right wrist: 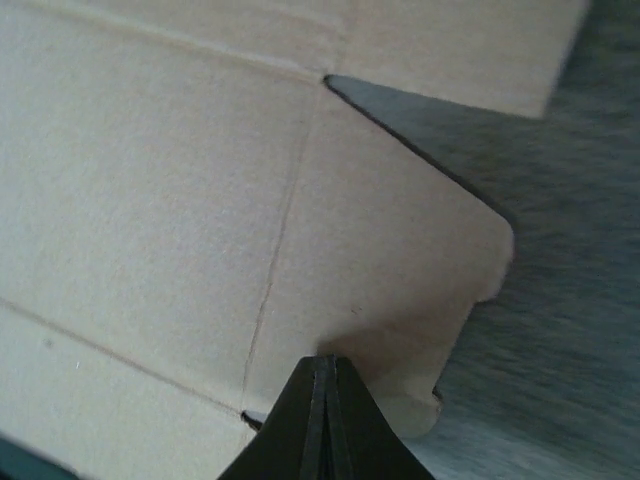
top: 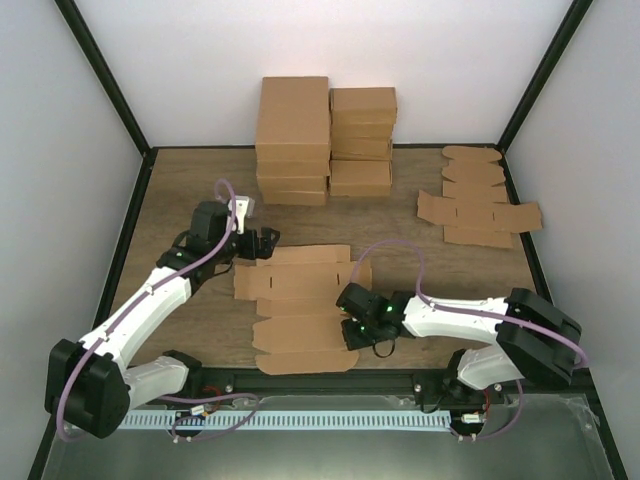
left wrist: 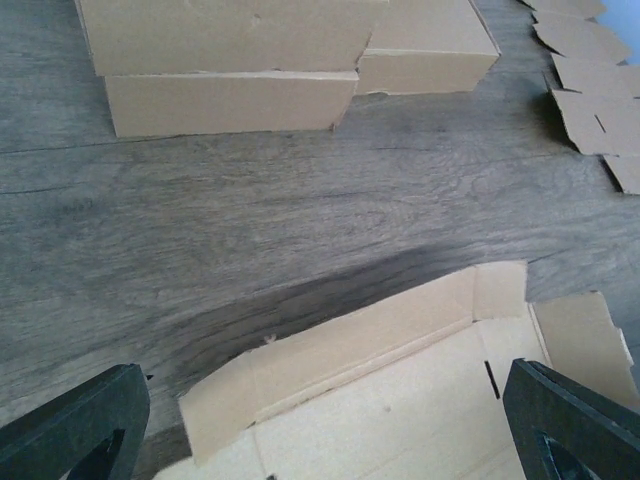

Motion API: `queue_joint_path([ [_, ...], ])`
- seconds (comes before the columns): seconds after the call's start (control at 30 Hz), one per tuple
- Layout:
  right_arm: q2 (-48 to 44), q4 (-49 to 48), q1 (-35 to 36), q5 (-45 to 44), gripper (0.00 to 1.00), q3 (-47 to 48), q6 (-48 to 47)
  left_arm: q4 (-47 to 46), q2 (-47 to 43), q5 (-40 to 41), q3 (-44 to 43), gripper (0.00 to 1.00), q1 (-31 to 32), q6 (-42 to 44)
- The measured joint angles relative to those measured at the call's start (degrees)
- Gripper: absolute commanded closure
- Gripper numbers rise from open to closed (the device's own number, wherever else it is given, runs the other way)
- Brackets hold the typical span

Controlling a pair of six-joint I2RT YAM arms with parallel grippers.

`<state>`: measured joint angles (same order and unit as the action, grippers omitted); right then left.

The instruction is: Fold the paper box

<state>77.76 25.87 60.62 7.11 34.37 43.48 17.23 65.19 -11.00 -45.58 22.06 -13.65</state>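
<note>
Nearest the arm bases you have the right gripper (top: 349, 300) (right wrist: 322, 362), its jaws pressed tight together with nothing between them. The tip sits over a notched side flap at the right edge of the paper box (top: 300, 310) (right wrist: 150, 200); you cannot tell whether it touches. The box lies opened out, almost flat, on the table (top: 180, 200) between the two arms. Its long axis runs from the near edge toward the back wall, with the rounded tabs at the near end and the side flaps sticking out left and right further back. At its far edge a narrow strip tilts up off the wood (left wrist: 400, 400). Your left gripper (top: 262, 243) hangs over that far left corner, jaws spread wide and holding nothing. Beyond it stand stacked finished cartons (top: 320, 140) (left wrist: 230, 60), with flat blanks (top: 478, 205) (left wrist: 590, 90) at the far right.
</note>
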Motion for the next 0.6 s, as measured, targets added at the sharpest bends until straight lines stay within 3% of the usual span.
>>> queue_joint_path([
  [0.17, 0.2, 4.1, -1.0, -7.5, 0.99, 1.4, 1.4, -0.7, 0.2, 0.0, 0.1, 0.0, 0.0, -0.6],
  [0.47, -1.2, 9.9, -9.9, -17.6, 0.99, 4.6, 0.4, -2.3, 2.1, -0.5, 0.3, 0.0, 0.0, -1.2],
  [0.6, -3.9, 10.0, -9.9, -18.1, 0.99, 7.8, -2.0, -4.0, 4.5, -1.4, 0.5, 0.0, 0.0, -1.4],
])
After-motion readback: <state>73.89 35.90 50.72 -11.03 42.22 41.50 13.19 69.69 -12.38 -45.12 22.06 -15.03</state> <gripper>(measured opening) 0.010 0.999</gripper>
